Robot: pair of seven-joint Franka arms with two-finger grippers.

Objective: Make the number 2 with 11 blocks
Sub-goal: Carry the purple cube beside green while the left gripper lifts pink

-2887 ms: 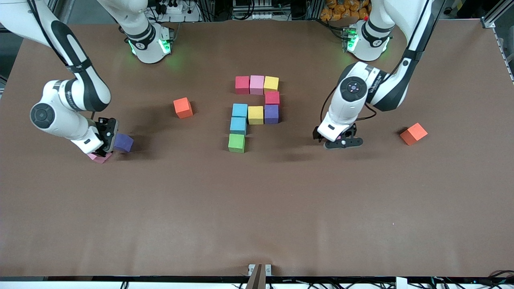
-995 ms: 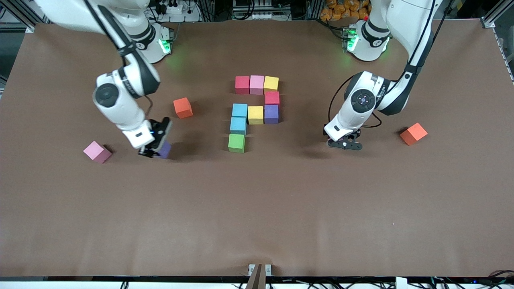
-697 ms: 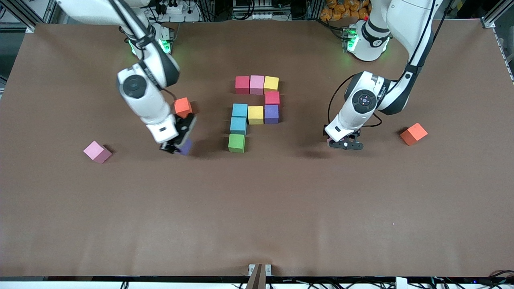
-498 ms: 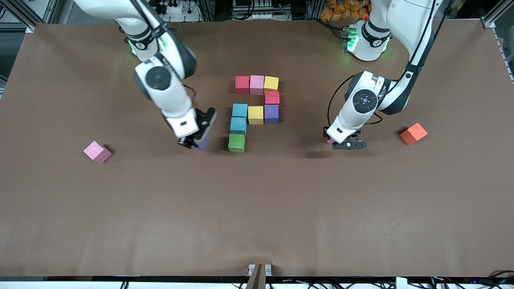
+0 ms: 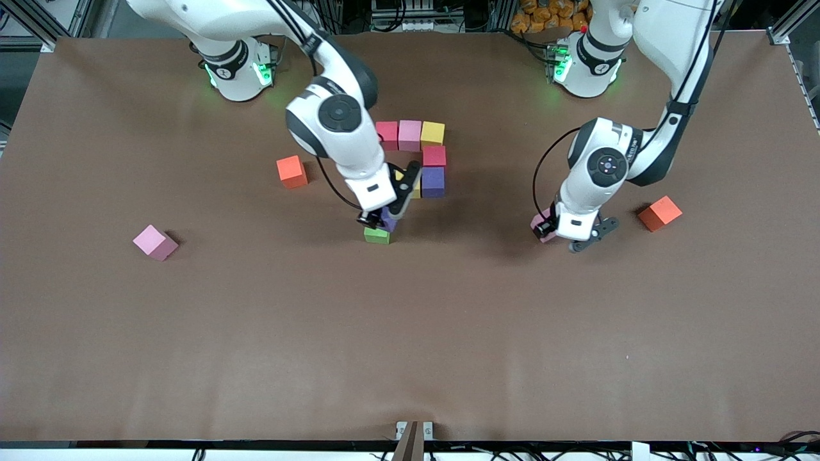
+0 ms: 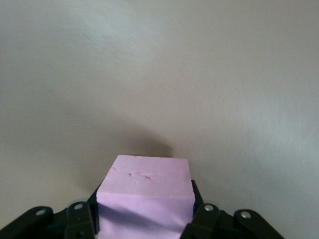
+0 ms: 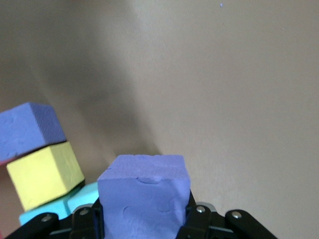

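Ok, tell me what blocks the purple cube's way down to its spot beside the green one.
Nothing visible. The right gripper holds the purple block over the green block; the table beside it, toward the left arm's end, lies bare.

Left gripper [image 6: 144,224] clamps a pink block [image 6: 145,196] between its black fingers [image 6: 79,224], with bare brown table [image 6: 199,74] spreading ahead.

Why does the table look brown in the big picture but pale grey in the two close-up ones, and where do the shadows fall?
Front view: evenly lit brown table, soft shadows beside the blocks and under both arms. Left wrist view: washed-out greyish table, dark shadow just past the held pink block. Right wrist view: same pale cast, a shadow band past the held purple block.
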